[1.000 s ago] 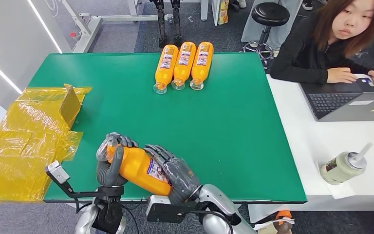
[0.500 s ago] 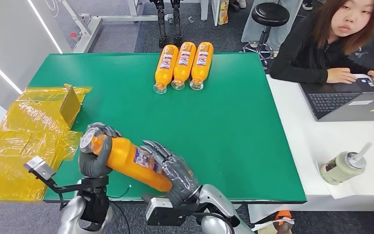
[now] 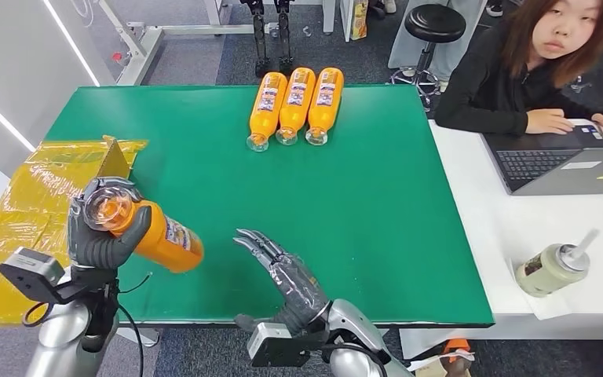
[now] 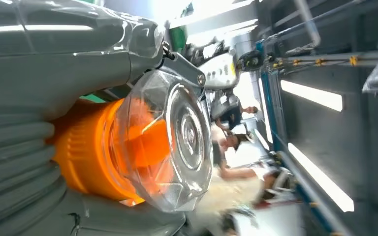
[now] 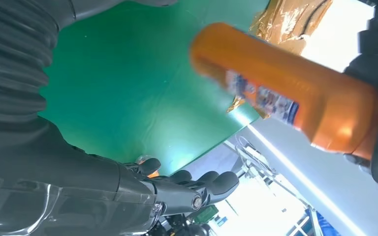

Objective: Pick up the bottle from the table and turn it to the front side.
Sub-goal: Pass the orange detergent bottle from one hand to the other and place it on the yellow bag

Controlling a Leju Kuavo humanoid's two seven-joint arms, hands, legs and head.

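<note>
3 orange bottles lie touching on the green table.

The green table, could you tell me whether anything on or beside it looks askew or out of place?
Crumpled yellow plastic wrap hangs off the green table at its left edge, with a cardboard piece standing up in it. The three orange bottles lie neatly together.

We noted silver arms, a grey left hand and a plastic-wrapped right hand, black cables lower left.

Green table, three orange bottles lying side by side at its far edge
</note>
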